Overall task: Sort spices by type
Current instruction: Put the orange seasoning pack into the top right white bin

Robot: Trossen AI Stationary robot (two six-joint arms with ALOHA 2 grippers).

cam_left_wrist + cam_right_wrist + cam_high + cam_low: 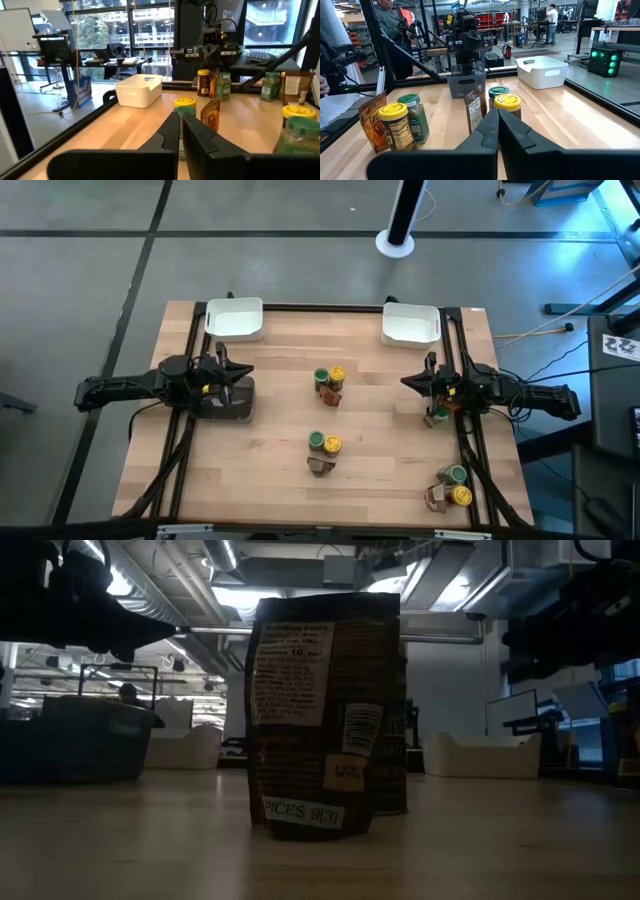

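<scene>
Green-lidded jars (321,376) stand touching yellow-lidded jars (337,374); with both grippers' fingers clenched empty, a careless reach could topple neighbours.

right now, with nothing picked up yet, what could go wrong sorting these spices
Each cluster is packed tight: in the middle one, the green-lid jar, yellow-lid jar and packet appear to touch, so closing on one may tip its neighbours. The corner group sits near the table's edge, where a nudge might push something off. The right gripper hangs close above the items beside it and could clip them.
</scene>
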